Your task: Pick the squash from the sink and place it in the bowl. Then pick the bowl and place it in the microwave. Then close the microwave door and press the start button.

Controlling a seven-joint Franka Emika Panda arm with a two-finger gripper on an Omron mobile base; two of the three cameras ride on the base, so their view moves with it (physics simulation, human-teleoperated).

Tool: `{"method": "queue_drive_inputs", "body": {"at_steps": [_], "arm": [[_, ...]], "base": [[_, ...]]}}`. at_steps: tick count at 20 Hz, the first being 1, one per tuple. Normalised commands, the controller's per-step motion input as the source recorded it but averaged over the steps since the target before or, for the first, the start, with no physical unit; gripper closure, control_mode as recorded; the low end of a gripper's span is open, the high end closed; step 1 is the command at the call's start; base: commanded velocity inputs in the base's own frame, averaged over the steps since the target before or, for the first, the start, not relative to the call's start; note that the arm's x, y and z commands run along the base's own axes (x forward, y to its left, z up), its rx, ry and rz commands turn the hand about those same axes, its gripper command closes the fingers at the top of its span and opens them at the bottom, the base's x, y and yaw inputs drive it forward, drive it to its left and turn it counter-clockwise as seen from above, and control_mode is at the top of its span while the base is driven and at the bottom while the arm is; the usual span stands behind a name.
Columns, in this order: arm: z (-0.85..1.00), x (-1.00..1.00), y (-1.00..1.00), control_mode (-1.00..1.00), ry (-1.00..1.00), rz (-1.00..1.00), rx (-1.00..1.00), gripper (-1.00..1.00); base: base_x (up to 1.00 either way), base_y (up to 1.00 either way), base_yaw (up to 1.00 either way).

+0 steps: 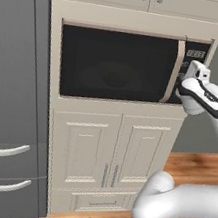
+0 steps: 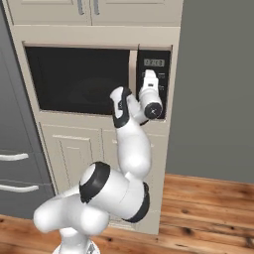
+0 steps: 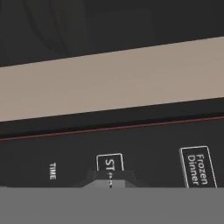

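The microwave (image 1: 123, 65) sits built into a column of cream cabinets, with its wide dark glass microwave door (image 1: 116, 64) shut flush against the front and its long curved metallic handle (image 1: 174, 72) running down the door's right edge. Through the dark glass only a faint rounded shape inside can be made out, so the bowl and squash cannot be confirmed from here. To the right of the handle lies the dark control panel (image 2: 154, 74), topped by a small display (image 2: 154, 62). The white arm reaches up from the base and holds the gripper (image 2: 150, 79) pointed straight into this panel, just below the display, because the last step left is judged to be pressing start. From the hand's own camera the panel is very close: a white-outlined button beginning "ST" (image 3: 109, 162) sits directly above the dark fingertips (image 3: 109, 179), with the word "TIME" to one side and a "Frozen Dinner" button (image 3: 199, 168) to the other. The fingertips appear drawn together into a single blunt point, which suits poking a small button; whether they already touch it cannot be told. The hand's alignment on that label suggests the approach is well aimed.
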Motion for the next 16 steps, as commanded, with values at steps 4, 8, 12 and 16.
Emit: {"method": "queue_drive_inputs", "body": {"at_steps": [4,8,12,16], "arm": [[-0.15,0.53,-0.01,-1.00,0.00,0.00,0.00,1.00],[-0.24,0.52,-0.03,-1.00,0.00,0.00,0.00,1.00],[-0.07,0.15,-0.04,-1.00,0.00,0.00,0.00,1.00],[0.00,0.00,0.00,-1.00,0.00,0.00,0.00,1.00]], "base": [[0.00,0.00,0.00],[0.00,0.00,0.00],[0.00,0.00,0.00],[0.00,0.00,0.00]]}}
